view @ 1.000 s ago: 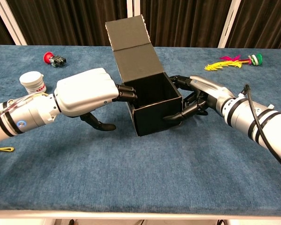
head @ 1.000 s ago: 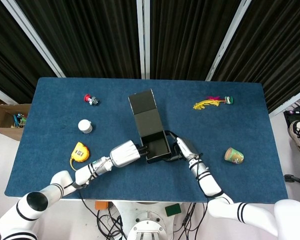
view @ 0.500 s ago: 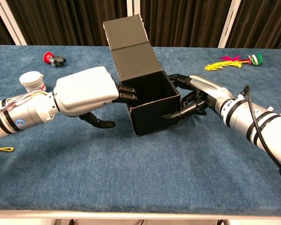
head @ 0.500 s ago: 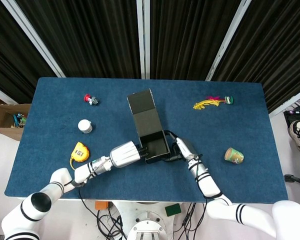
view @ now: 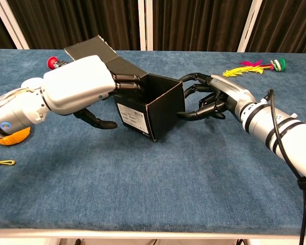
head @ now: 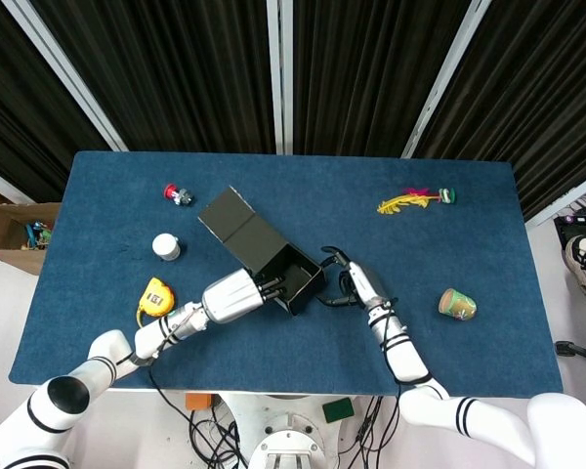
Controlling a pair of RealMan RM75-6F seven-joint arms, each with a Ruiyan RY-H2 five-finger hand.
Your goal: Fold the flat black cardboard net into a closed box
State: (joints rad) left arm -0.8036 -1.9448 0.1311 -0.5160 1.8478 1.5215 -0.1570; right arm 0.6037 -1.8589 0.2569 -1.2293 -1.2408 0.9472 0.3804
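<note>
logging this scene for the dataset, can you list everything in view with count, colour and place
black cardboard box: 1, black, white label on one side, table centre, top open, lid flap lying back towards the far left
blue cloth-covered table: 1, dark blue, fills the view
small white round tub: 1, white, left side
yellow tape measure: 1, yellow, near left
small red-capped object: 1, red and grey, far left
yellow and pink feather toy: 1, yellow, pink, green end, far right
patterned paper cup: 1, tan and green, on its side, near right
left hand: 1, silver with black fingers, open, fingers over the box's left wall
right hand: 1, silver and black, fingertips at the box's right wall
</note>
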